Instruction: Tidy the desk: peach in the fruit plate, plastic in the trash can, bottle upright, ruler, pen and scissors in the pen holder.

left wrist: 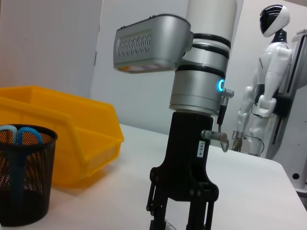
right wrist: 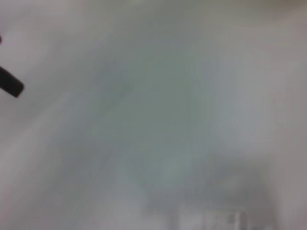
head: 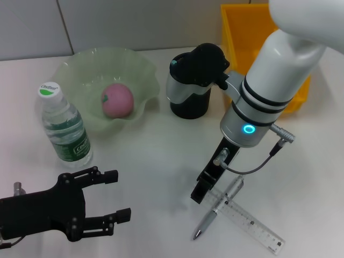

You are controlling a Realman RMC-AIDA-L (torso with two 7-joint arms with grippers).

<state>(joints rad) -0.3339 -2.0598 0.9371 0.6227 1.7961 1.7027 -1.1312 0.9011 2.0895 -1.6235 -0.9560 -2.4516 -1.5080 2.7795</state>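
The right tool (head: 203,189) hangs just over the pen (head: 217,209) and ruler (head: 244,217), its state unclear, while the left tool (head: 119,194) hangs spread above the surface (head: 161,161)

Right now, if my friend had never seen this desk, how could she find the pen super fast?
Start at the big white right arm and follow it down to the right gripper, low over the white table near its front edge. Right beside the black fingers lies the pen, crossing over the clear ruler. The pen is the round, silvery stick with a pointed tip; the ruler is flat, see-through and marked with lines.
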